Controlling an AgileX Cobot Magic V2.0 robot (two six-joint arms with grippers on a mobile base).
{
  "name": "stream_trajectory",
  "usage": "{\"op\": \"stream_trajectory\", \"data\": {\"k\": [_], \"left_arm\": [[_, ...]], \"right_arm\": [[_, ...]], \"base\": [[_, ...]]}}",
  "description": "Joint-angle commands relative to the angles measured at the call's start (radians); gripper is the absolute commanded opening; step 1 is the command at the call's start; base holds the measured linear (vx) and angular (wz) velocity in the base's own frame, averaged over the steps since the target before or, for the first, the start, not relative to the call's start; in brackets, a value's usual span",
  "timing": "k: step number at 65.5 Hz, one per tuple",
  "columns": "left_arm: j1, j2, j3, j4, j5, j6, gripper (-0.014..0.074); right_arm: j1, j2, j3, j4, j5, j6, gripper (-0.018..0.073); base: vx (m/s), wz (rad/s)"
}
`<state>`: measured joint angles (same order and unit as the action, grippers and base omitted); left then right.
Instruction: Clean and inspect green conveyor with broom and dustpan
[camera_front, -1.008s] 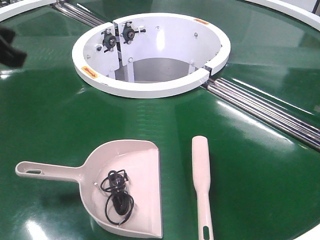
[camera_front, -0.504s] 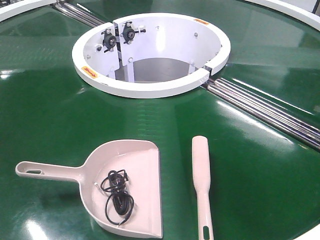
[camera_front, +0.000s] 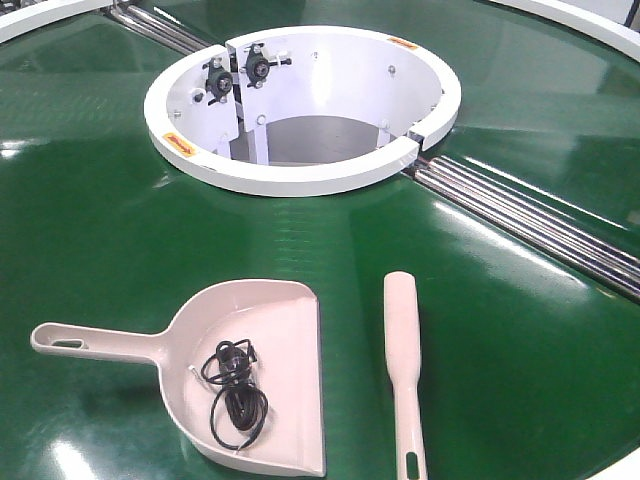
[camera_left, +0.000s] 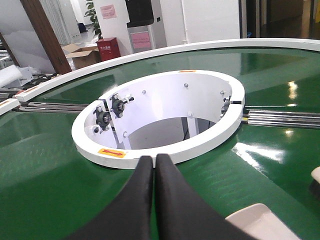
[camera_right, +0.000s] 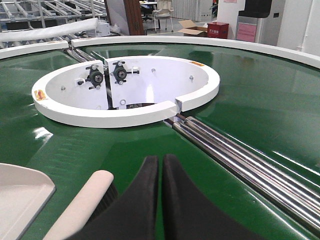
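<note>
The pale pink-beige dustpan (camera_front: 270, 350) lies on the green conveyor (camera_front: 100, 230), handle pointing left, with a coiled black cable (camera_front: 235, 390) inside the pan. To its right the broom (camera_front: 403, 350) lies flat, paddle end away from me. Neither gripper shows in the front view. My left gripper (camera_left: 154, 159) is shut and empty above the belt, pointing at the white hub; a corner of the dustpan (camera_left: 260, 220) sits at its lower right. My right gripper (camera_right: 160, 159) is shut on nothing, with the broom (camera_right: 82, 205) just left of it and the dustpan (camera_right: 20, 192) farther left.
The white circular hub wall (camera_front: 300, 175) with a hole in its middle rises behind the tools. Steel roller strips (camera_front: 530, 220) cross the belt at the right, and more run at the back left (camera_front: 160, 25). A white outer rim (camera_front: 590, 25) borders the belt.
A dark gripper that showed at the far left edge of the front view earlier has gone out of that view. Dustpan, cable and broom have not moved.
</note>
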<state>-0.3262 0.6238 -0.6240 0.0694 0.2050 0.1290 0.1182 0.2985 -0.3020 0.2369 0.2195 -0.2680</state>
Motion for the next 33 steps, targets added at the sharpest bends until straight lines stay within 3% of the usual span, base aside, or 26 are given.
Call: {"op": "stream_trajectory", "data": {"k": [1, 17, 26, 33], "left_arm": [[-0.006, -0.004, -0.029, -0.008, -0.079, -0.009, -0.0024], [0.000, -0.004, -0.029, 0.010, -0.079, -0.013, -0.0024], [0.064, -0.012, -0.011, 0.033, -0.094, -0.153, -0.0024], [0.106, -0.055, 0.055, 0.053, -0.125, -0.205, -0.0024]], "right_arm": [[-0.002, 0.009, -0.028, -0.004, -0.075, 0.002, -0.0010], [-0.002, 0.009, -0.028, -0.004, -0.075, 0.002, -0.0010], [-0.002, 0.009, -0.028, -0.004, -0.075, 0.002, -0.0010], [-0.002, 0.009, -0.028, -0.004, -0.075, 0.002, -0.0010]], "base": [[0.00, 0.00], [0.00, 0.00], [0.00, 0.00], [0.00, 0.00]]}}
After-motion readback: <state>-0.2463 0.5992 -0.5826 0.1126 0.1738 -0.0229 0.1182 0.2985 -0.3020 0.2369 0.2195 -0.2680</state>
